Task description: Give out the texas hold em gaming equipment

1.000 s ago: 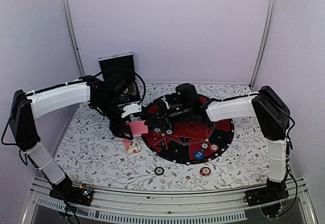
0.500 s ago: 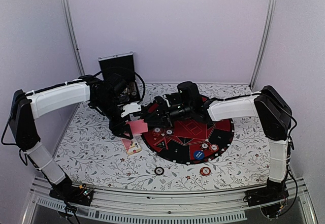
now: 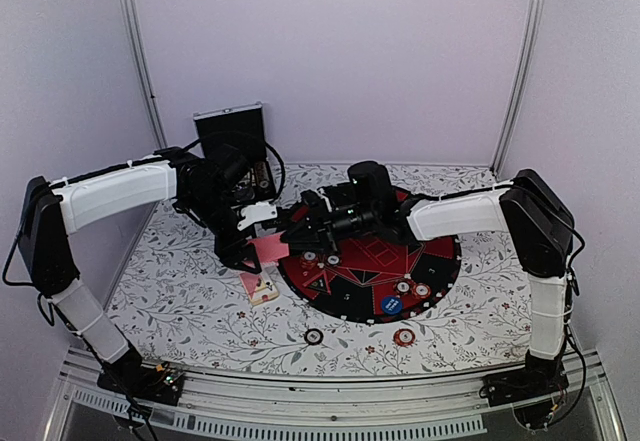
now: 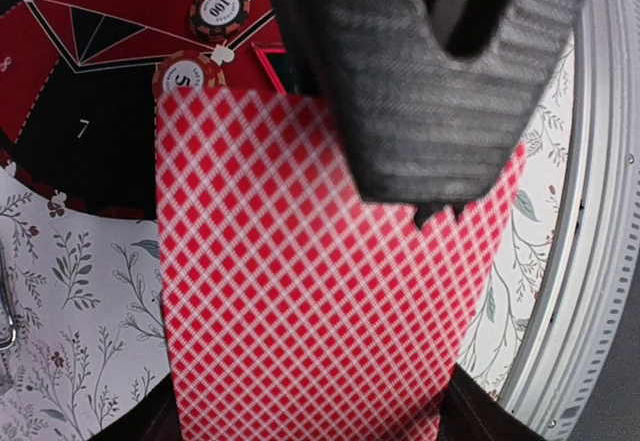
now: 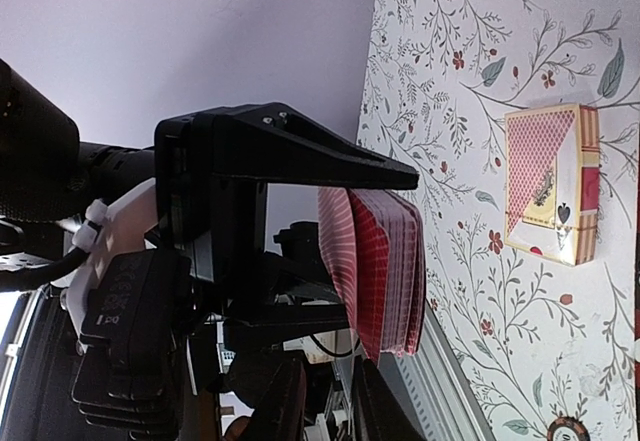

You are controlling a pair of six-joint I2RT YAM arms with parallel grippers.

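Observation:
My left gripper (image 3: 252,248) is shut on a deck of red-backed playing cards (image 3: 271,250), held above the table at the mat's left edge. That deck (image 4: 300,261) fills the left wrist view, and my left gripper (image 4: 310,423) shows only as dark fingers at the bottom corners. My right gripper (image 3: 298,236) reaches in from the right, its jaws a little apart at the deck's edge. In the right wrist view the deck (image 5: 385,261) hangs fanned just past my right gripper (image 5: 327,366), with nothing between its fingers. Poker chips (image 3: 309,256) lie on the mat; two more (image 3: 313,337) (image 3: 404,338) lie near the front.
The round black-and-red mat (image 3: 375,261) covers the table's middle, with a blue chip (image 3: 391,304) at its near edge. A card box (image 3: 259,288) lies flat on the floral cloth below the deck. The silver-edged case (image 3: 232,136) stands open at the back left.
My right gripper has risen slightly beside the deck and its jaws have parted slightly. The left arm and deck have stayed put.

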